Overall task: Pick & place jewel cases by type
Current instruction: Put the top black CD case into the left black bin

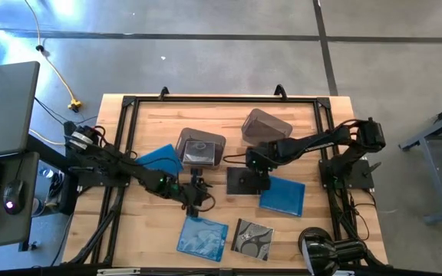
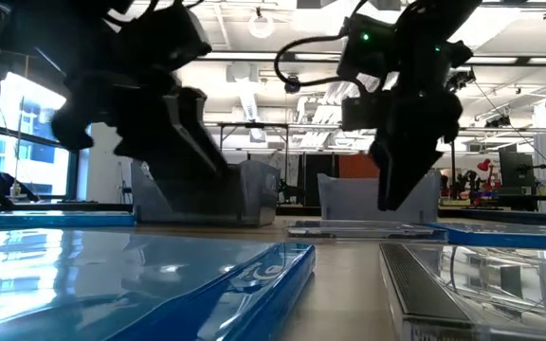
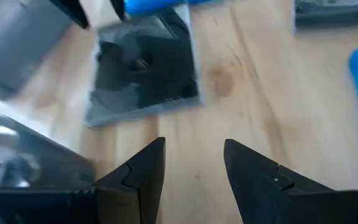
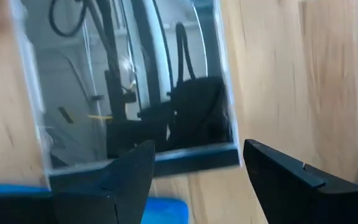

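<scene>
Several jewel cases lie flat on the wooden table. A dark one [image 1: 244,182] is in the middle, a blue one [image 1: 283,195] lies right of it, and another blue one [image 1: 159,159] lies to the left. A cloud-patterned blue case [image 1: 202,236] and a silvery-patterned one [image 1: 253,238] lie near the front edge. My right gripper [image 4: 197,162] hovers open over the dark case [image 4: 135,93], pointing steeply down. My left gripper [image 3: 194,155] is open above bare wood, left of the dark case [image 3: 145,68] and slanting down toward it. Neither gripper touches anything.
Two translucent grey bins stand at the back: one [image 1: 200,148] with something dark inside, the other [image 1: 266,125] to its right. A black frame [image 1: 133,103] runs round the table's edge. A round black lamp-like thing [image 1: 317,249] sits at the front right.
</scene>
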`<state>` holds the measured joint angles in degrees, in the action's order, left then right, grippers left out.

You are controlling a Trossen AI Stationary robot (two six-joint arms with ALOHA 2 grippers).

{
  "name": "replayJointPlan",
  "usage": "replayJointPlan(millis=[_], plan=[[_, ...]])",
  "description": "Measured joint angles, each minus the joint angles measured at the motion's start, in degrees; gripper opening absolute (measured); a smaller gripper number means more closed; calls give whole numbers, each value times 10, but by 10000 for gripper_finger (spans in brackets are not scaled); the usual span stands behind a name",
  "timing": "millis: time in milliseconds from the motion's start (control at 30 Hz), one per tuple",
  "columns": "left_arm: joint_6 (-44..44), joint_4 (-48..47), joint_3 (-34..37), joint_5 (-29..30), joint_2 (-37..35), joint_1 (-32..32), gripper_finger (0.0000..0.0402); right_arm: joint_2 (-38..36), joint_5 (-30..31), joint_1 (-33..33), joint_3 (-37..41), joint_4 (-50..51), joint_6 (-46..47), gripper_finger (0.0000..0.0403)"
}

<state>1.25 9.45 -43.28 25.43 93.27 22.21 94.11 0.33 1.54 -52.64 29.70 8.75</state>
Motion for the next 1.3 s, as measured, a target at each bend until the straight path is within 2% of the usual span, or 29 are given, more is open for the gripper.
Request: replayJointPlan(millis=[200, 367, 500, 800, 933, 1167, 1300], plan=[[-1, -9, 0, -14, 0, -32, 161, 0, 33, -9, -1, 37, 2, 244], [-24, -4, 0, -63, 6, -68, 161, 0, 36, -21, -1, 73, 11, 244], [-45, -1, 0, -112, 15, -91, 161, 0, 37, -30, -1, 58, 7, 244], [-48, 5, -1, -118, 27, -98, 161, 0, 30, -46, -1, 39, 6, 244], [-75, 22, -1, -127, 27, -98, 161, 0, 29, -56, 1, 37, 18, 244], [-85, 47, -2, -144, 40, -98, 161, -1, 27, -61, 40, -5, 34, 244], [-33, 36, 0, -127, 37, -98, 161, -2, 26, -61, 56, -24, 35, 244]])
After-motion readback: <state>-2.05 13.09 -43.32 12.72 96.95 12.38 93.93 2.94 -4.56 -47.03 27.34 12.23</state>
